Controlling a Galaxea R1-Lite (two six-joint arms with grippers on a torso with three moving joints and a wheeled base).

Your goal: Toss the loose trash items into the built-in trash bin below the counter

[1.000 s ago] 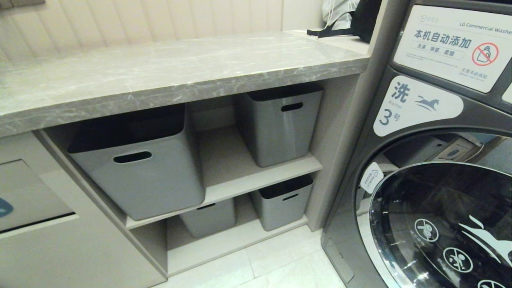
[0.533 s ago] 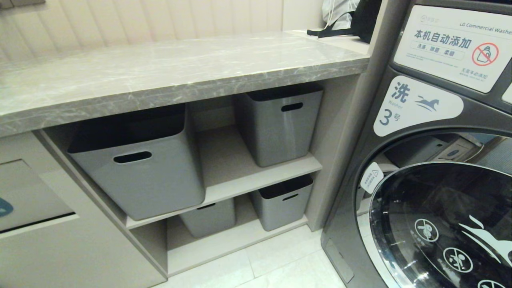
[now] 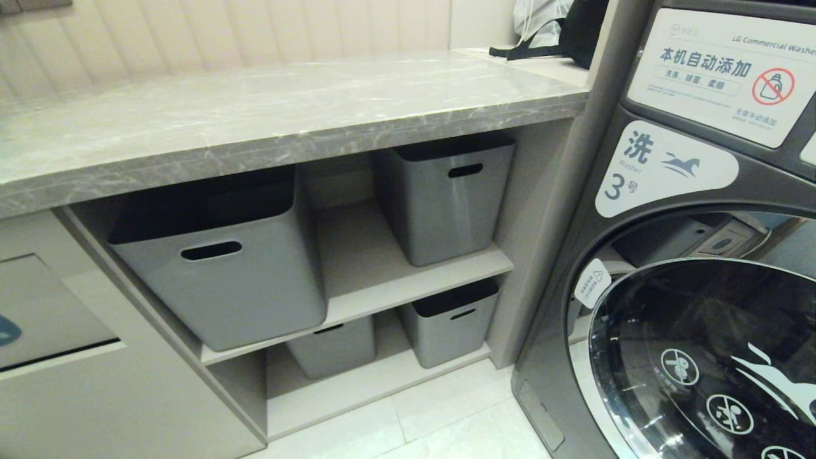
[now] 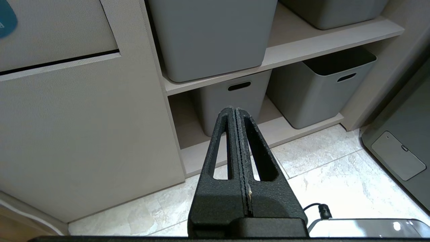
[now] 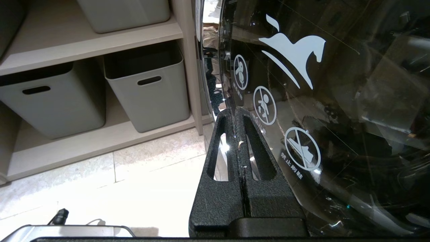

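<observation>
1. Watching from the head view, I see no change over the last second: nothing has moved, arrived or gone.
2. The scene has not slid sideways or tipped, so the camera has not shifted either.
3. The left claw and the right claw show only in their own wrist views, which have no earlier moment to compare with.

The counter is polished grey marble-look stone with pale veins. Beneath it, grey tubs look like smooth matt plastic on matt beige shelves. Beside the counter, the washer door is glossy dark glass. Floor tiles are glossy, stone-patterned.
</observation>
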